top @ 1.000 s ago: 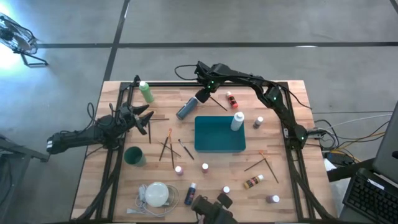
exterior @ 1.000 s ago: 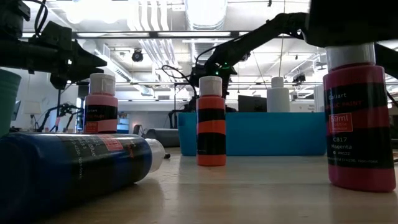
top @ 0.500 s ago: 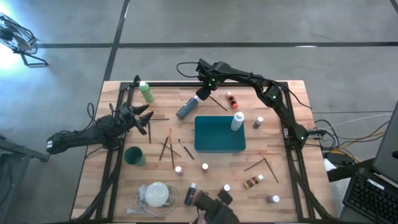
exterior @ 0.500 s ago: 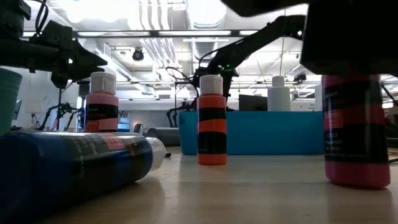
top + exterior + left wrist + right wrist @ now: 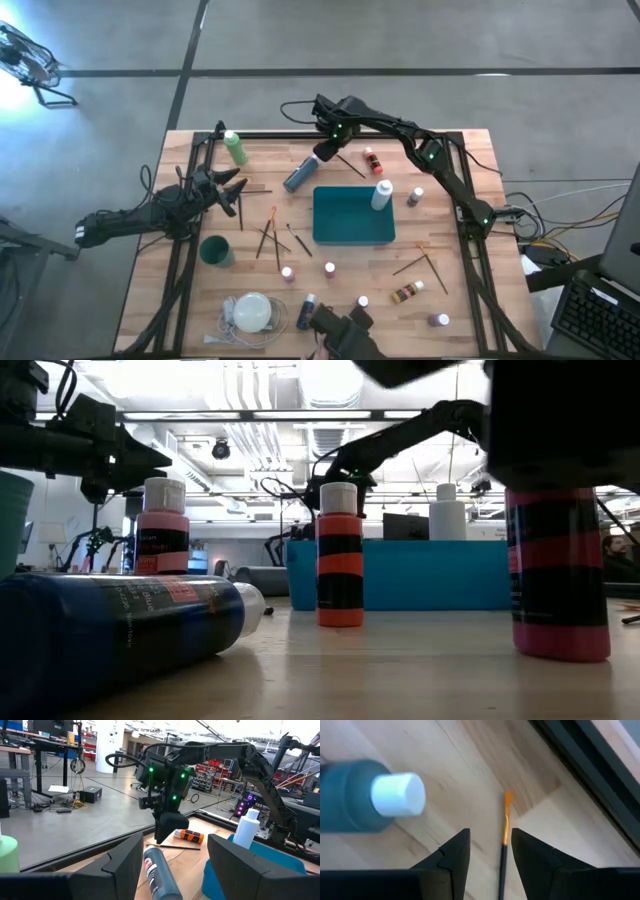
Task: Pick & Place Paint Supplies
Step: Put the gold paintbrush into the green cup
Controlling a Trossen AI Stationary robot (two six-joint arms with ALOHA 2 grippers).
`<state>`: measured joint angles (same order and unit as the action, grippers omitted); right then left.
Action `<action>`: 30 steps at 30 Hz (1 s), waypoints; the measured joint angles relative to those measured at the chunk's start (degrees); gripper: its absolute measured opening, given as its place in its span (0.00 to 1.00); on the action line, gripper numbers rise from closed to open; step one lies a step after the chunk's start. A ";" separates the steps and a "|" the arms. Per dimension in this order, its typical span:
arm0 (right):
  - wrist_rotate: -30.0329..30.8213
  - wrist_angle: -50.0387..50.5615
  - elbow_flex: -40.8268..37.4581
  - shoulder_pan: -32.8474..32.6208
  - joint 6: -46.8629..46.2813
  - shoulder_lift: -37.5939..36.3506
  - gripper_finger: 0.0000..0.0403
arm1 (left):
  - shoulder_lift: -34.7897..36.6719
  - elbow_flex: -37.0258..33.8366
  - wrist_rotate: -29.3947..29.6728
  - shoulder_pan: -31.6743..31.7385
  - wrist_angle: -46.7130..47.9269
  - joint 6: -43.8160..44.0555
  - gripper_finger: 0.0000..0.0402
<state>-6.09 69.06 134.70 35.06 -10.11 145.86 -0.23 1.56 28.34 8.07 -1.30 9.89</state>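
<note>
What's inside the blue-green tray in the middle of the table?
The teal rectangular tray looks empty from above except for a white bottle that stands at its edge, just inside. In the low view its wall hides the inside.

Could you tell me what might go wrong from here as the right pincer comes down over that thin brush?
The brush is thin and lies flat on the wooden table, so the right pincer, its fingers straddling the brush, may close above it or scrape the wood.

The grey-blue bottle lies on its side close by; a nudge could send it rolling.

The left pincer waits open at the table's left side, posing little risk.
</note>
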 joint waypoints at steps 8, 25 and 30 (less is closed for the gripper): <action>-0.07 -2.28 0.30 0.10 2.81 -0.15 0.41 | -0.02 0.00 0.04 0.00 0.00 0.00 0.57; 3.50 4.96 0.30 0.80 26.25 -0.37 0.35 | -0.01 0.00 0.03 0.00 0.00 0.00 0.57; 2.86 3.29 0.28 0.73 31.59 -0.37 0.34 | -0.01 0.00 0.04 0.00 0.00 0.00 0.57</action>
<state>-3.23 72.35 134.98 35.79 21.49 145.49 -0.24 1.56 28.38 8.08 -1.30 9.89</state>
